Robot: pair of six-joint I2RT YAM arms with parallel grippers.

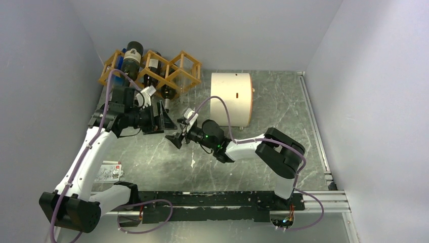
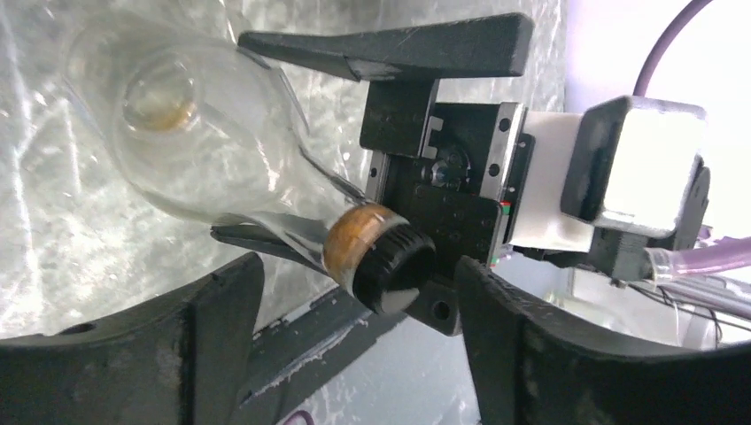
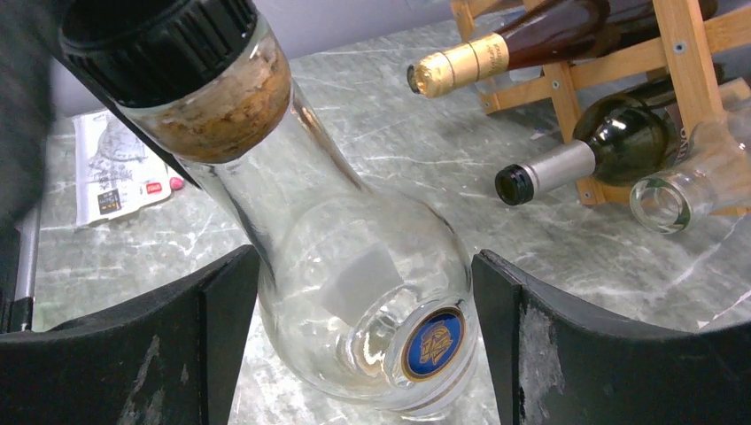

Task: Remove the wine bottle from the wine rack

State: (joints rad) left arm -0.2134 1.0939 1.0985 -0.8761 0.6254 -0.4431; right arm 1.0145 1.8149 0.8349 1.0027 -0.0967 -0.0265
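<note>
Pale walls box in a grey-green marbled table (image 1: pixel 283 101), and from where I stand the thing to watch is the clear glass wine bottle (image 3: pixel 354 292), corked and black-capped, with a blue and gold badge near its base. It is off the wine rack (image 3: pixel 682 44). It hangs tilted above the table just in front of the rack, between the two arms, touching no bar.

The right gripper (image 3: pixel 365 257) has its fingers tight against either side of the bottle's round belly, so I take it to be clamped on the glass. The left gripper (image 2: pixel 359 261) faces it from the neck end. The cap sits between its fingers with a gap on each side, so it looks spread and carrying nothing.

To my eye the pull-out is done and the step in hand is the carry away, on one arm alone. The next move calls for a firm hold on slick, curved glass and a slow swing clear of the rack and the left fingers. It should end on bare table where the bottle cannot roll.

Further out, the rack holds a gold-foiled bottle (image 3: pixel 460 66) and a dark bottle (image 3: pixel 567 168) with a silver neck, with an open-mouthed clear bottle (image 3: pixel 664 204) beside them. A cream drum (image 1: pixel 230 98) stands to the rack's right, and a leaflet (image 1: pixel 109 172) lies near the left arm's base.
</note>
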